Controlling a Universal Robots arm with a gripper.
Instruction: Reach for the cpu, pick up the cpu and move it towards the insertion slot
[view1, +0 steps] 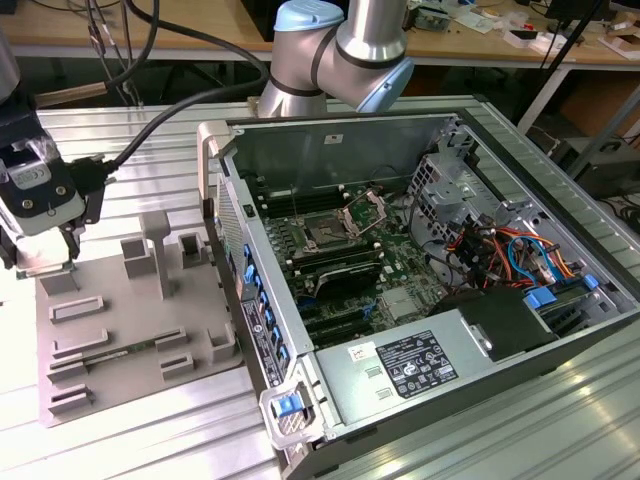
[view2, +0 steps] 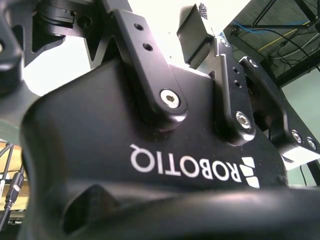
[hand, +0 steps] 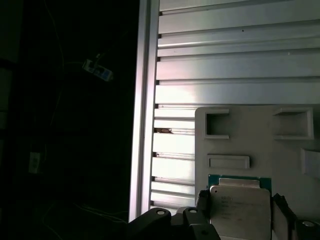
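One robot arm (view1: 340, 45), silver with pale blue joint caps, reaches from behind an open computer case (view1: 330, 150) toward the exterior view's left. Its single gripper (view1: 42, 262) hangs low over one grey plastic tray (view1: 130, 330).

In the first wrist view, the gripper's two dark fingers (hand: 202, 200) stand on either side of one cpu (hand: 239, 207). They are closed in against two opposite edges of it, with the chip held between them. The cpu is a thin square with a dull silvery metal top and a narrow green rim showing along one side. It sits over the tray, just beside three raised rectangular frames (hand: 228, 161) moulded in the same matte grey plastic. The chip is lifted off the tray.

The tray lies on a table (hand: 235, 75) of ribbed, shiny aluminium slats, just beside the case on the exterior view's left.

The case is an open grey metal box lying on its side. Inside it is one green board (view1: 400, 270) carrying the insertion slot (view1: 325, 233), a small dark square socket with a silvery frame. The slot is well apart from the gripper. The case also holds a bundle of red, orange and blue cables (view1: 510, 250) and one grey power supply box (view1: 400, 365).
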